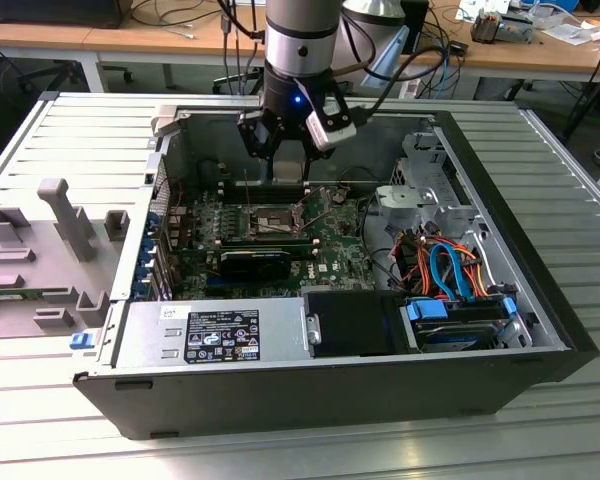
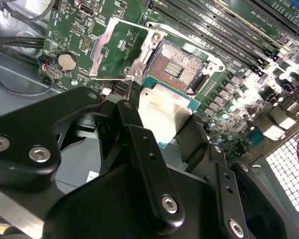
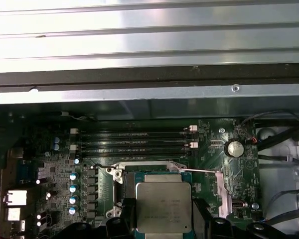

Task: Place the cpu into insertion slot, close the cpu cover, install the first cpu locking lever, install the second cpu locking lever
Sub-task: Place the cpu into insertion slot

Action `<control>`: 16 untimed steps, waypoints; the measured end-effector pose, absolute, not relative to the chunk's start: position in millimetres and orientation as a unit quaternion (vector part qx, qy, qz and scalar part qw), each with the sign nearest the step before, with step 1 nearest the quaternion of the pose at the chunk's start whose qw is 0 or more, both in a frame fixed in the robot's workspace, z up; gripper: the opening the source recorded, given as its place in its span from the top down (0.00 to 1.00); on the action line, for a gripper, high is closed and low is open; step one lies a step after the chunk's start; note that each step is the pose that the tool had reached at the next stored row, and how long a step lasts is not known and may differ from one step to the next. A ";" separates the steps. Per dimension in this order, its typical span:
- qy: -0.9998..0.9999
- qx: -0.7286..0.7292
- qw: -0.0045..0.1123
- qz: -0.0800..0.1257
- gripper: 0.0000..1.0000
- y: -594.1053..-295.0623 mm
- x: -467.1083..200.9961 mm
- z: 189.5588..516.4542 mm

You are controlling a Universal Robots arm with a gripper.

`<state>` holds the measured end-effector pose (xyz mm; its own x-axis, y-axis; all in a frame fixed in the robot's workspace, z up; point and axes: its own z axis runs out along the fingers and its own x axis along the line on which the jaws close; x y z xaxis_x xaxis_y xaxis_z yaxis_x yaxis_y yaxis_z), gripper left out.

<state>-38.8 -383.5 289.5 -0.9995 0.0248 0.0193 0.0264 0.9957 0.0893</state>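
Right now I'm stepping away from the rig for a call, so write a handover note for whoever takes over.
Claw: shut on the chip, held close to the socket, not yet in it.
Socket: empty, contacts bare.
Cover: flipped open beside the socket.
Done: chip picked up and brought over.
Left: seat the chip, shut the cover, both locking steps.

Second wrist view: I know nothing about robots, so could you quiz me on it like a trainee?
1. True or false: the insertion slot is empty.
2. The cpu cover is: A) swung open, B) closed.
3. Fill in: the gripper is shut on the ____.
Key: 1 true; 2 A; 3 cpu.
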 end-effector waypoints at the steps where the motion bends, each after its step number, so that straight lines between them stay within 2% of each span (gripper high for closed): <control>1: -0.999 -0.013 0.009 -0.045 0.46 -384.0 -38.8 288.8; 16: -0.999 -0.013 0.009 -0.045 0.46 -385.7 -38.8 286.1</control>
<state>-38.8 -385.7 286.1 -0.9995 0.0248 0.0193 0.0264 0.9957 0.0893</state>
